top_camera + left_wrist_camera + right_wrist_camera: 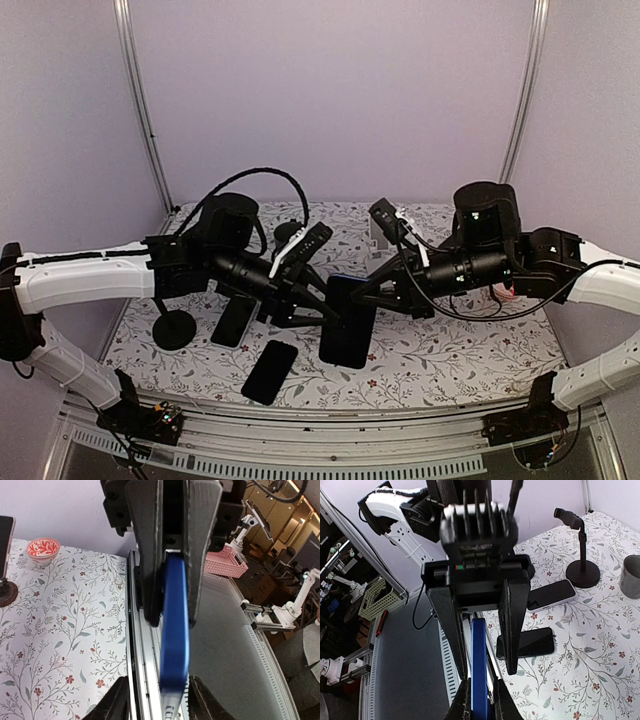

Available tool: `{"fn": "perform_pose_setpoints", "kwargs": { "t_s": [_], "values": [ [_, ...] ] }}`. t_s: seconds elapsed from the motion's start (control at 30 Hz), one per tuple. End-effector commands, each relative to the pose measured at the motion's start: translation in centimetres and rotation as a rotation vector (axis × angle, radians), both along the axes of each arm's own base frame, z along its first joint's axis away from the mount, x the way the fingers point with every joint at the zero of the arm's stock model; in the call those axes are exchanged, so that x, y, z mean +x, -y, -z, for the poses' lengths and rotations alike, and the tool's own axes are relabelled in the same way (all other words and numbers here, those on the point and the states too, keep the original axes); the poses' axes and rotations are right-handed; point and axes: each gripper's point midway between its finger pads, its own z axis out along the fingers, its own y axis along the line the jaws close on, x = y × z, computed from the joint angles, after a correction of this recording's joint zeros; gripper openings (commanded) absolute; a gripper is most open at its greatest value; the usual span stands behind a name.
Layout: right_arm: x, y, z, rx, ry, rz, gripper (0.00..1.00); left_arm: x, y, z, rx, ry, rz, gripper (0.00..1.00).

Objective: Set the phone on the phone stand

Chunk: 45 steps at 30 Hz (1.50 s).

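A phone with a blue edge and dark face point(348, 325) hangs upright above the table's middle, between both arms. My right gripper point(368, 290) is shut on it; in the right wrist view my right gripper point(481, 700) has both fingers pressed on the phone's blue edge point(480, 655). My left gripper point(318, 308) faces it from the other side. In the left wrist view my left gripper point(157, 700) is open, its fingers standing clear on either side of the phone point(175, 630). A black phone stand point(175, 328) with a round base stands at the left, also in the right wrist view point(582, 572).
Two more phones lie on the floral cloth: a white-edged one point(235, 320) and a black one point(270, 372), both also in the right wrist view point(551, 595) point(527, 642). A grey cup point(632, 575) and a red-patterned bowl point(42, 550) stand further off. The table's metal rail point(330, 425) runs along the front.
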Motion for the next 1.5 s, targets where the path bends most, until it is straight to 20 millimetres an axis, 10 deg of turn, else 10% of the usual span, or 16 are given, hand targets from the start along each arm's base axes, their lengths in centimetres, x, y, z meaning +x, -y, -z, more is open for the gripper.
{"fn": "perform_pose_setpoints", "kwargs": {
  "t_s": [0.0,0.27,0.57,0.73,0.93,1.47],
  "values": [
    [0.1,0.6,-6.5,0.159,0.072,-0.011,0.00,-0.2,0.3,-0.4,-0.037,0.009,-0.015,0.42],
    [0.3,0.5,-8.8,0.202,0.091,-0.006,0.00,-0.3,0.6,0.1,-0.044,0.009,-0.021,0.38],
    [1.2,1.0,-8.6,0.198,0.096,0.029,0.02,-0.4,0.6,0.1,-0.064,-0.005,-0.021,0.01],
    [4.3,1.6,-7.3,0.162,0.050,0.224,0.70,2.1,0.7,-0.2,-0.047,0.019,-0.175,0.00],
    [7.1,0.7,-2.3,0.053,-0.094,0.395,0.81,6.9,0.2,0.4,0.057,0.055,-0.478,0.00],
    [11.9,-0.6,-0.9,-0.039,-0.137,0.641,0.99,9.7,-0.8,0.1,0.085,-0.017,-0.700,0.00]
  ]
}}
